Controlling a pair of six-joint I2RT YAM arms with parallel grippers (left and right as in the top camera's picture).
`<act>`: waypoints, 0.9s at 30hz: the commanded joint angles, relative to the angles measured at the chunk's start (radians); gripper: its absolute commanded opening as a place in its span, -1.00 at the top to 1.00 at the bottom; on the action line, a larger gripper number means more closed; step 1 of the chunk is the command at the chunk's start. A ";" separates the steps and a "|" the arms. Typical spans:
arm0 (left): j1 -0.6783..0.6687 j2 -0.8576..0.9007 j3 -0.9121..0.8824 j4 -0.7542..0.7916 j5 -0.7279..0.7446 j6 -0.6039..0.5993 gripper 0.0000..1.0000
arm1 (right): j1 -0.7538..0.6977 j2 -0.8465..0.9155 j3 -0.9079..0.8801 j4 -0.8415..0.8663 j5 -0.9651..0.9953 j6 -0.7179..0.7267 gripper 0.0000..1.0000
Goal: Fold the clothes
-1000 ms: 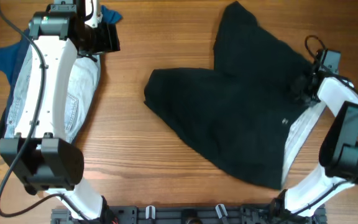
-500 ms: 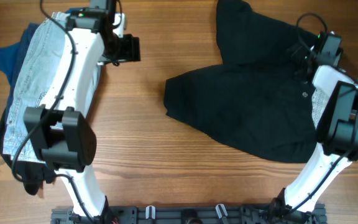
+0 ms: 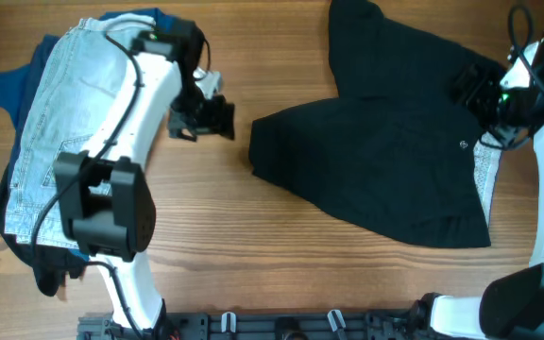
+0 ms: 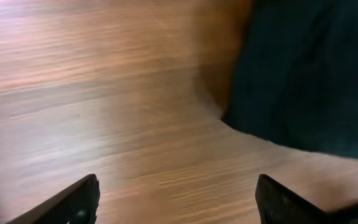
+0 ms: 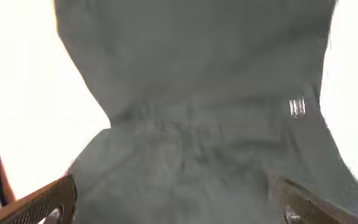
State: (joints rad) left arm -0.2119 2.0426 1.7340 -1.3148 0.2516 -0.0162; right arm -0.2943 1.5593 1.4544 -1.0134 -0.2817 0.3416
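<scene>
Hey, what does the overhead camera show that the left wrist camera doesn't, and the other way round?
Only the overhead shows the denim shorts at the left with the blue top peeking out beside them, the right gripper over the black shorts, and their pale waistband lining. Only the left wrist view shows, close up, the left gripper with fingers apart and nothing between them, above bare wood. Both show the wooden table and the black shorts' left edge.

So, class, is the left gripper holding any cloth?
No, the left gripper hangs open over the table, beside the black shorts.
</scene>
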 commanded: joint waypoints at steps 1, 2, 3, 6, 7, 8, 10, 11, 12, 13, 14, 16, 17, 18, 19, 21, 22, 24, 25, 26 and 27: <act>-0.046 0.006 -0.131 0.130 0.083 0.062 -0.61 | 0.000 0.000 -0.002 -0.077 -0.035 -0.074 -0.99; -0.057 0.006 -0.161 0.185 0.099 0.066 -0.61 | 0.000 0.000 -0.005 -0.092 -0.038 -0.087 -0.99; -0.070 0.006 -0.185 0.243 0.108 0.066 -0.61 | -0.001 0.000 -0.005 -0.109 -0.038 -0.107 -0.99; -0.101 0.006 -0.233 0.386 0.108 0.066 -0.61 | -0.001 0.000 -0.005 -0.117 -0.038 -0.109 -0.99; -0.113 0.006 -0.247 0.436 0.108 0.066 -0.61 | -0.001 0.000 -0.005 -0.116 -0.038 -0.110 -0.99; -0.124 0.006 -0.259 0.485 0.108 0.066 -0.61 | -0.001 0.000 -0.005 -0.114 -0.037 -0.110 -1.00; -0.146 0.006 -0.281 0.566 0.107 0.066 -0.59 | -0.001 0.000 -0.005 -0.113 -0.038 -0.120 -0.99; -0.153 0.006 -0.292 0.600 0.107 0.065 -0.58 | -0.001 0.000 -0.005 -0.113 -0.038 -0.130 -0.99; -0.158 0.006 -0.299 0.619 0.107 0.065 -0.53 | -0.001 0.000 -0.005 -0.114 -0.037 -0.133 -1.00; -0.163 0.007 -0.306 0.636 0.107 0.065 -0.45 | -0.001 0.000 -0.005 -0.114 -0.037 -0.132 -0.99; -0.164 0.007 -0.309 0.644 0.107 0.065 -0.26 | -0.001 0.000 -0.005 -0.113 -0.037 -0.133 -0.99; -0.164 0.008 -0.309 0.647 0.107 0.064 0.39 | -0.001 0.000 -0.005 -0.113 -0.037 -0.133 -0.99; -0.163 0.008 -0.309 0.649 0.107 0.063 0.53 | -0.001 0.000 -0.005 -0.113 -0.037 -0.133 -0.99; -0.162 0.008 -0.309 0.650 0.107 0.061 0.66 | -0.001 0.000 -0.005 -0.113 -0.037 -0.133 -0.99; -0.162 0.008 -0.309 0.650 0.107 0.061 0.70 | -0.001 0.000 -0.005 -0.113 -0.037 -0.133 -0.99; -0.162 0.008 -0.309 0.650 0.107 0.061 0.81 | -0.001 0.000 -0.005 -0.113 -0.037 -0.134 -0.99; -0.162 0.008 -0.309 0.650 0.106 0.061 0.92 | -0.001 0.000 -0.005 -0.113 -0.037 -0.137 -0.99; -0.162 0.008 -0.309 0.650 0.100 0.061 0.92 | -0.001 0.000 -0.005 -0.113 -0.037 -0.141 -0.99; -0.162 0.008 -0.309 0.647 0.086 0.053 0.92 | -0.001 0.000 -0.005 -0.113 -0.038 -0.145 -1.00; -0.159 0.008 -0.309 0.644 0.058 0.025 0.92 | 0.000 0.000 -0.005 -0.114 -0.038 -0.150 -0.99; -0.142 0.008 -0.309 0.624 0.024 -0.035 0.92 | 0.000 0.000 -0.005 -0.114 -0.038 -0.159 -1.00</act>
State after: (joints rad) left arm -0.3748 2.0460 1.4342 -0.6697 0.3344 0.0360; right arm -0.2943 1.5597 1.4517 -1.1275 -0.3000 0.2142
